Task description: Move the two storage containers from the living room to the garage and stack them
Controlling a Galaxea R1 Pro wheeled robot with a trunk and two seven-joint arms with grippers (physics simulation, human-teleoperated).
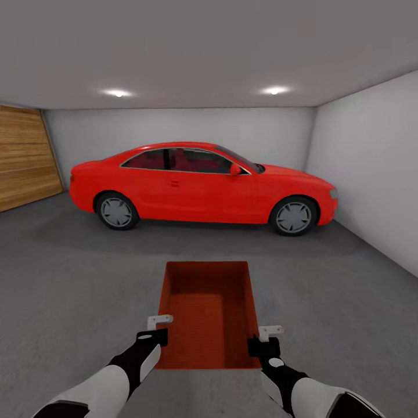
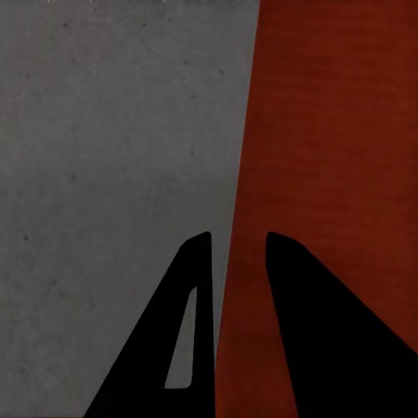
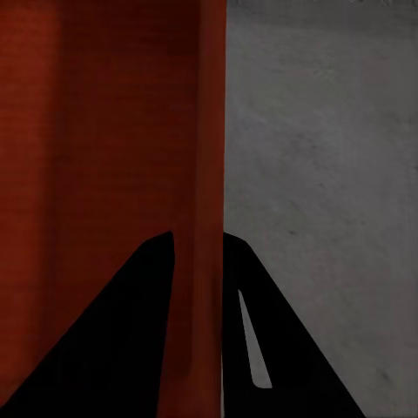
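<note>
An orange-red storage container [image 1: 209, 310] is held above the grey garage floor [image 1: 69, 278], in front of a red car [image 1: 203, 186]. Its left wall is clamped between the fingers of the left gripper [image 2: 237, 261], and its right wall is pinched by the right gripper [image 3: 198, 261], one finger inside, one outside.

Red car [image 1: 203, 184] parked side-on across far end of room, nose toward right wall, grey alloy wheels, dark tinted windows. Pale grey back wall [image 1: 174, 128] behind it; plain grey side wall [image 1: 371, 168] at right. Orange-wood slatted door [image 1: 23, 157] at left. Two round ceiling lights [image 1: 118, 93] glow above car.
</note>
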